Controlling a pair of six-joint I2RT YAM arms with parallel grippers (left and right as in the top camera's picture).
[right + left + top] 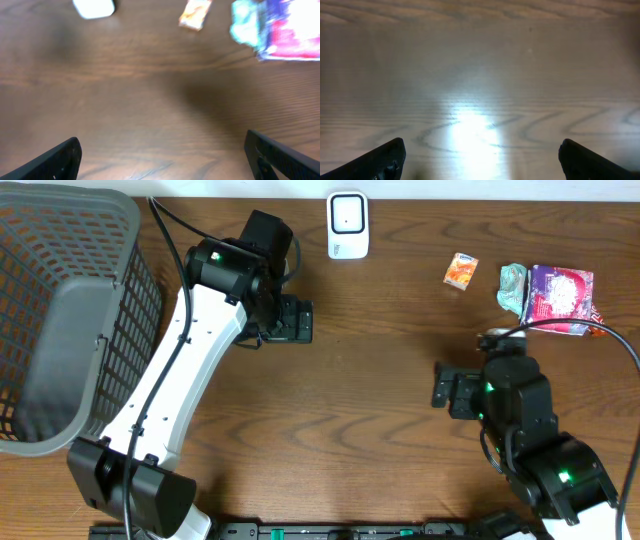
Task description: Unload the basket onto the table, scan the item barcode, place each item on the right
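Note:
The items lie at the table's back right: a small orange packet, a crumpled teal wrapper and a purple-and-pink package. A white barcode scanner stands at the back centre. My right gripper hovers open over bare wood, in front and to the left of the items. The right wrist view shows its jaws wide apart and empty, with the scanner, orange packet, teal wrapper and purple package far ahead. My left gripper is open in front of and left of the scanner, over bare table.
A large grey mesh basket fills the left end of the table. The left arm reaches from the front left corner toward the middle. The wooden table top stretches between the two grippers.

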